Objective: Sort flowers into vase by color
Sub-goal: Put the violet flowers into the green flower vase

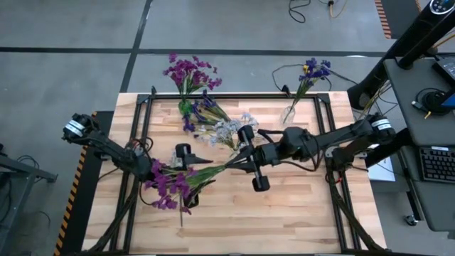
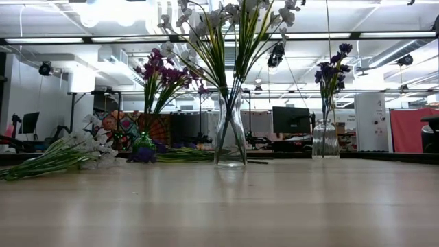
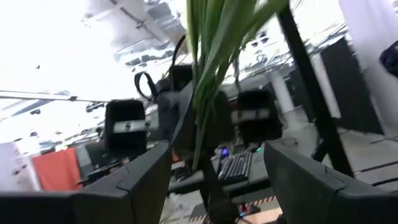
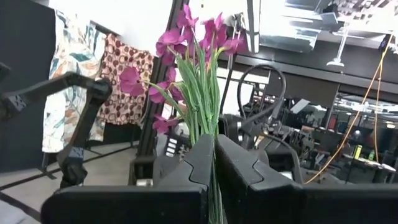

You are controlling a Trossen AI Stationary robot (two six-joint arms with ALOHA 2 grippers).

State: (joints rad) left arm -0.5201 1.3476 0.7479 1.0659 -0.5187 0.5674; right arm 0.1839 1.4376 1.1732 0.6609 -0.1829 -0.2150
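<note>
Mid-table: magenta-purple artificial spray on thin green stems [image 1: 178,183], stems pinched tight in right gripper [image 4: 213,163]. Left gripper [image 3: 211,168] spread around stems, at 9 o'clock. Light, floppy, blossom-heavy; best gripped low on bundled stems.

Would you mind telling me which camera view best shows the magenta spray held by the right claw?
The right wrist view: the magenta spray fills it, stems pinched in the right claw. The high view shows it small; the left wrist view only stems.

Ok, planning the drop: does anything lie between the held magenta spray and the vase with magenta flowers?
Yes: loose blue-violet and white flowers lie flat between the magenta spray, clamped in the right end effector, and that vase. Lifting over them should probably clear.
</note>
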